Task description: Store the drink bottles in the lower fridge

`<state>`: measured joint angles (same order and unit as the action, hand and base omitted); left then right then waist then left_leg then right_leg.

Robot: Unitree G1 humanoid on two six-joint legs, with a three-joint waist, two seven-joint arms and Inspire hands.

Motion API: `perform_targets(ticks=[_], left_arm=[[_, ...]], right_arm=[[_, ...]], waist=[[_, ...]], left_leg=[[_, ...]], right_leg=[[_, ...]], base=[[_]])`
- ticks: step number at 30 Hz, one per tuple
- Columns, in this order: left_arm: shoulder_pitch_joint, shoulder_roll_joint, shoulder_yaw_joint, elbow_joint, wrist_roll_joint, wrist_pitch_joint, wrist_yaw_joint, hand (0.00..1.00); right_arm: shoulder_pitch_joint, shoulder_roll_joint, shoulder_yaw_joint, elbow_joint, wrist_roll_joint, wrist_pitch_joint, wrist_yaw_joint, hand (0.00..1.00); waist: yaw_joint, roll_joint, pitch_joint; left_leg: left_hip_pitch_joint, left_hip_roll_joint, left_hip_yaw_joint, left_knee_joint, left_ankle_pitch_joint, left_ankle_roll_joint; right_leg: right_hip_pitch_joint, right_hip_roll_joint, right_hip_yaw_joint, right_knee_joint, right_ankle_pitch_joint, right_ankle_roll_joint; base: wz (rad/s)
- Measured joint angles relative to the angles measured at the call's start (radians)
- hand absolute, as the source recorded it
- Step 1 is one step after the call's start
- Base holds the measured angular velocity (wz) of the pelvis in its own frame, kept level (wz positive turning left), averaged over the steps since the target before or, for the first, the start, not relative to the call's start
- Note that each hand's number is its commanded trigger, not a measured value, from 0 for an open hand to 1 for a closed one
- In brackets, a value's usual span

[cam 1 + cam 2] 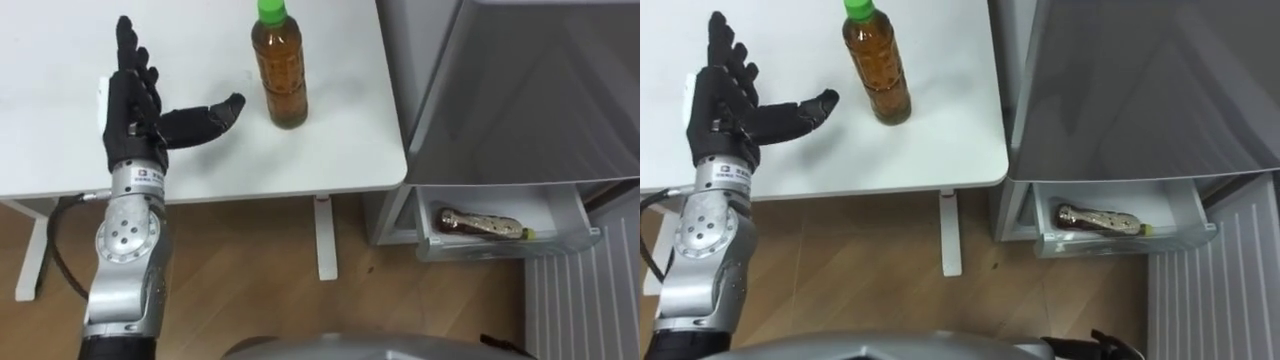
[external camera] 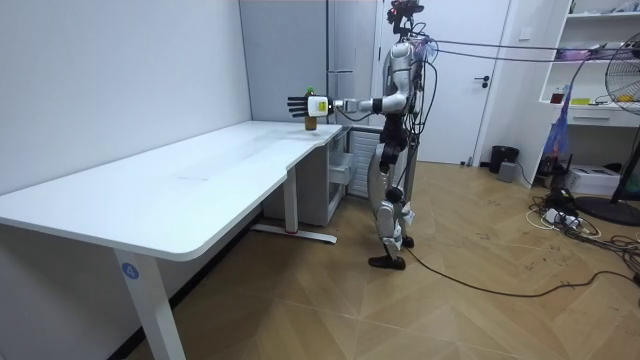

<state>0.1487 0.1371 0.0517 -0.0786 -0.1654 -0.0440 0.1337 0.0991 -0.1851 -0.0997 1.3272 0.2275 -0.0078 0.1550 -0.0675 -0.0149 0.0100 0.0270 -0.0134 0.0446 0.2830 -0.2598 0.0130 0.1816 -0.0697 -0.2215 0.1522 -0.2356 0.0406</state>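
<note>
While our left hand (image 1: 135,112) hovers open, empty, beside tea bottle (image 1: 279,70) upright on desk (image 1: 55,60), second bottle (image 1: 480,224) lies in fridge drawer (image 1: 505,247).

Glossy clear plastic bottle (image 1: 280,80), matt white tabletop (image 1: 60,50), wood-grain floor (image 1: 240,260).

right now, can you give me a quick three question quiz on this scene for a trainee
1. True or false: the green-capped bottle stands upright on the white table.
2. The left hand is: A) shut on the bottle; B) open, beside the bottle and apart from it; C) inside the drawer.
3. What lies in the open fridge drawer?
Key: 1 true; 2 B; 3 a brown bottle, on its side.
</note>
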Motion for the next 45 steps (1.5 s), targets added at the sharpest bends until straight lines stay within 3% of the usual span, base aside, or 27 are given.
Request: perform_targets(ticks=[3,10,17,27,33,45], left_arm=[[-0.019,0.0,0.001,0.0,-0.002,0.001,-0.019,0.0],[-0.071,0.0,0.001,0.0,-0.039,0.005,-0.088,0.0],[-0.074,0.0,0.006,0.0,-0.038,0.046,-0.124,0.0],[-0.1,0.0,0.007,0.0,-0.04,0.089,-0.151,0.0],[-0.102,0.0,0.022,0.001,-0.103,0.089,-0.16,0.0],[-0.106,0.003,0.023,0.063,-0.108,0.09,-0.158,0.0]], right_arm=[[-0.001,0.0,0.0,-0.001,-0.001,-0.002,0.0,0.0],[0.001,0.0,-0.003,-0.008,-0.006,0.0,0.001,0.0],[0.0,0.005,-0.003,-0.014,-0.006,0.011,0.009,0.0],[0.0,0.003,-0.002,-0.017,-0.006,0.031,0.01,0.0],[-0.001,0.002,-0.01,-0.012,-0.007,0.032,0.01,0.0],[-0.002,0.001,-0.01,-0.012,-0.059,0.054,0.0,0.0]], waist=[[-0.012,0.008,-0.0038],[-0.02,0.003,-0.0009],[-0.035,-0.006,0.0029],[-0.036,0.0,-0.0019],[-0.042,0.002,-0.0032],[-0.063,-0.005,0.0011]], left_leg=[[0.002,0.0,0.004,0.0,0.001,-0.002],[0.015,-0.001,0.008,-0.014,0.002,-0.002],[0.014,0.0,0.011,-0.015,0.002,-0.002],[0.013,0.0,0.012,-0.013,0.002,-0.002],[0.019,0.002,0.03,-0.014,0.002,-0.002],[0.022,0.003,0.042,-0.014,0.002,-0.001]], right_leg=[[-0.005,0.0,0.006,0.0,0.0,0.0],[-0.006,0.0,0.028,0.0,0.0,0.0],[-0.008,0.001,0.028,0.0,0.0,0.0],[-0.008,0.0,0.027,0.0,0.0,0.0],[-0.008,0.0,0.041,0.0,0.0,0.0],[-0.01,0.0,0.058,0.003,0.001,-0.001]], base=[[-0.06],[-0.09],[-0.01],[0.0],[-0.07],[-0.02]])
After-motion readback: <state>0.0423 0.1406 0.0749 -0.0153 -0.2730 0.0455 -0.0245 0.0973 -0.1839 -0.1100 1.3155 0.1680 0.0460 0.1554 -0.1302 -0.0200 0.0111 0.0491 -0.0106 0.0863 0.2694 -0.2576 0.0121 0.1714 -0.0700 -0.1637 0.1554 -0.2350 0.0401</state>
